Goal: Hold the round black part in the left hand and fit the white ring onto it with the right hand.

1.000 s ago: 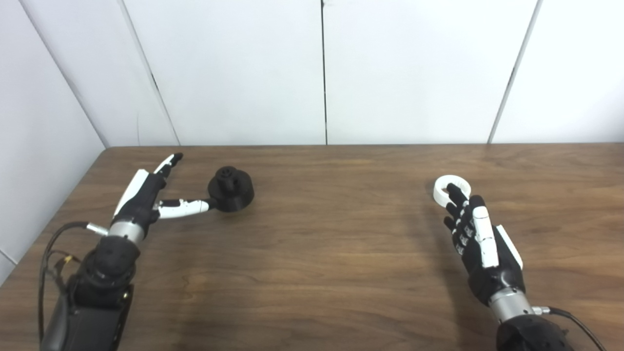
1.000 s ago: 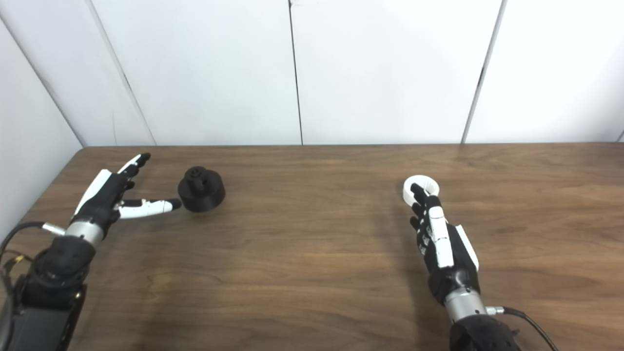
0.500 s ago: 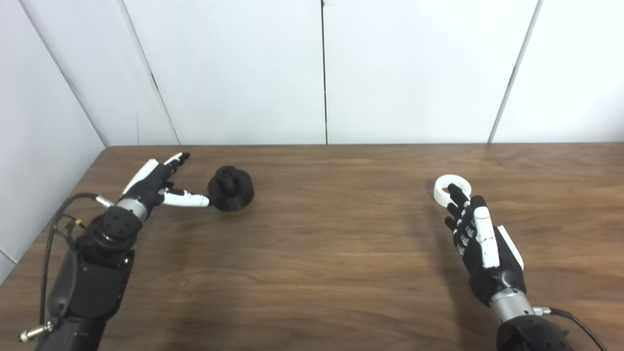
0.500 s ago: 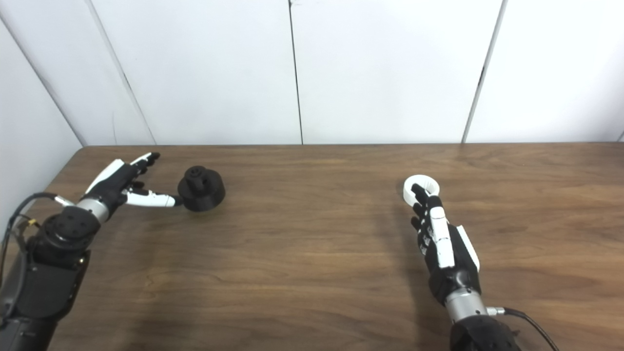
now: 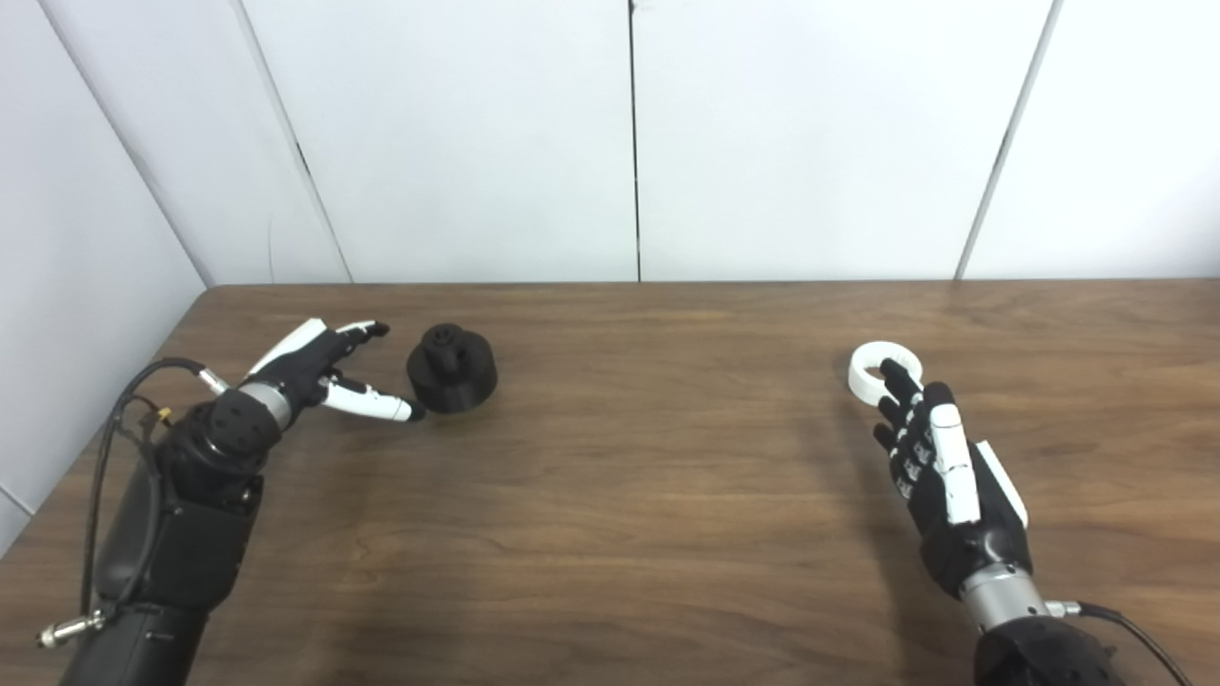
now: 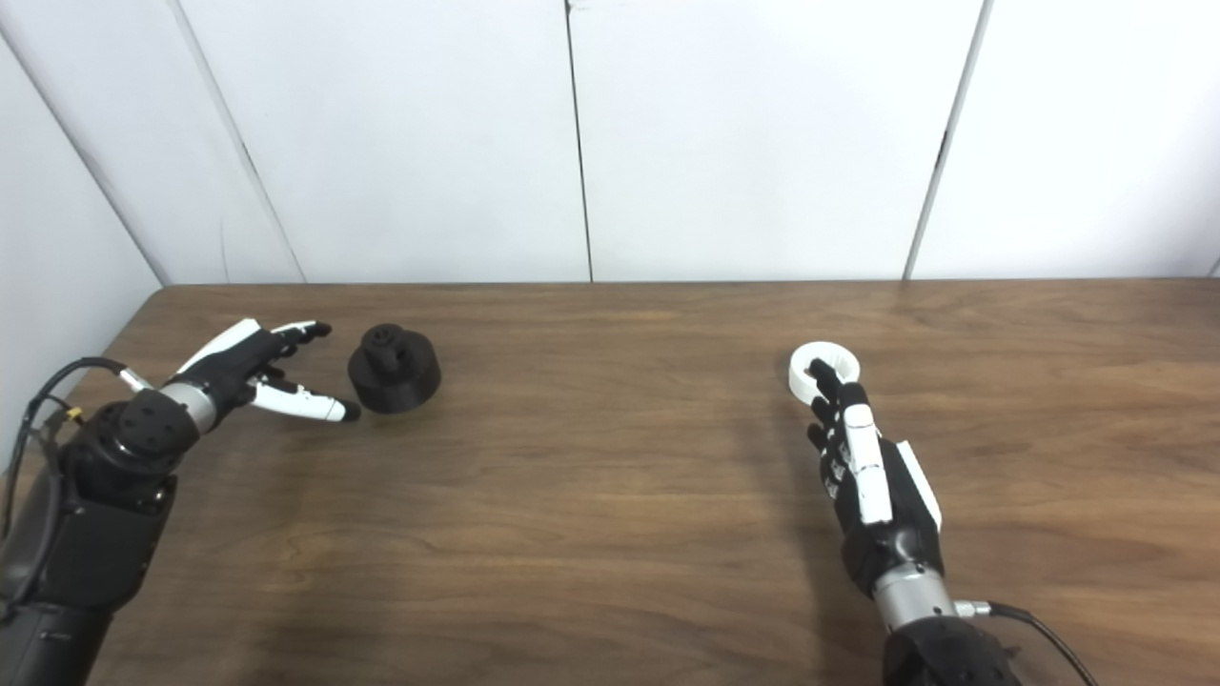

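Wooden table (image 5: 629, 476) sitting wide open mid-span. Left hand (image 5: 315, 376) spreading empty, thumb nearing round black part (image 5: 451, 368) at 10 o'clock near back edge. Right hand (image 6: 863, 467) stretching flat, fingertips overlapping white ring (image 6: 823, 370) at 2 o'clock; contact unclear in both views.

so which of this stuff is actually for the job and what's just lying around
For the job:
black part, on the table
white ring, flat on the table
left hand, open beside the black part
right hand, open, fingertips at the ring

Lying about:
nothing else shows; only the bare table
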Robot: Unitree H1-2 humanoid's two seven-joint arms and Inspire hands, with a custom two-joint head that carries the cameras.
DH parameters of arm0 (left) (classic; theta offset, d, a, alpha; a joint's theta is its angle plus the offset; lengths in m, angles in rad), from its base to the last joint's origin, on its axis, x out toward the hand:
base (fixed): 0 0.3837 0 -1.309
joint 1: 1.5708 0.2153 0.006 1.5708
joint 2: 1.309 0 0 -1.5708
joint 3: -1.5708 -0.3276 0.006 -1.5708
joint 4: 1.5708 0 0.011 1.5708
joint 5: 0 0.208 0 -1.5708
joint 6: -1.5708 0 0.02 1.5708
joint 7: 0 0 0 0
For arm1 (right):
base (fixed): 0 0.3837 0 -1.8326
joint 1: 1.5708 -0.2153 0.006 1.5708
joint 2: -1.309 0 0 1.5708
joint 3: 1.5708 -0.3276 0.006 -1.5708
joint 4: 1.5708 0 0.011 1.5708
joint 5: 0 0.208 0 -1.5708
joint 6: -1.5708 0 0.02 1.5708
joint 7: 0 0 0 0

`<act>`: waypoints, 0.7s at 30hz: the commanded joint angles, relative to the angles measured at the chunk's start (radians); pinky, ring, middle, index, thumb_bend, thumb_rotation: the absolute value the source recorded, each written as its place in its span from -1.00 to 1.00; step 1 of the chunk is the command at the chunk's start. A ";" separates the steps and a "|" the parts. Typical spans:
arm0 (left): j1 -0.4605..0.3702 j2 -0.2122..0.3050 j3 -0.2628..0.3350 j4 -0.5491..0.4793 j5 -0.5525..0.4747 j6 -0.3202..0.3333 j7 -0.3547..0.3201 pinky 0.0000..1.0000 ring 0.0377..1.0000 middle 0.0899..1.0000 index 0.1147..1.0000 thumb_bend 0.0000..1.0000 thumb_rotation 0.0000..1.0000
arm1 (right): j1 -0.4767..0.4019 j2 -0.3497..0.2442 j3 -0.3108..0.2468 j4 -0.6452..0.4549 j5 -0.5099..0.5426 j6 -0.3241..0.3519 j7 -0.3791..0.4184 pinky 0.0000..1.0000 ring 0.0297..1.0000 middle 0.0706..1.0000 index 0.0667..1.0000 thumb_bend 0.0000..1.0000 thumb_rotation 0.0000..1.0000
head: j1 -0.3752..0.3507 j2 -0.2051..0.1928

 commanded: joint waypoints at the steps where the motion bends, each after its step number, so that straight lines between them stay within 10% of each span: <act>1: -0.069 0.042 0.002 -0.014 0.043 -0.005 -0.009 0.90 1.00 1.00 0.87 1.00 -0.54 | -0.023 0.007 0.000 -0.030 0.002 -0.028 0.000 1.00 1.00 0.99 0.87 0.01 1.00 | 0.001 0.000; 21: -0.083 0.087 -0.097 -0.031 0.015 -0.051 0.039 1.00 1.00 1.00 0.73 1.00 -0.59 | -0.012 0.012 0.003 -0.031 0.000 -0.030 0.000 1.00 1.00 0.98 0.87 0.02 1.00 | 0.001 -0.004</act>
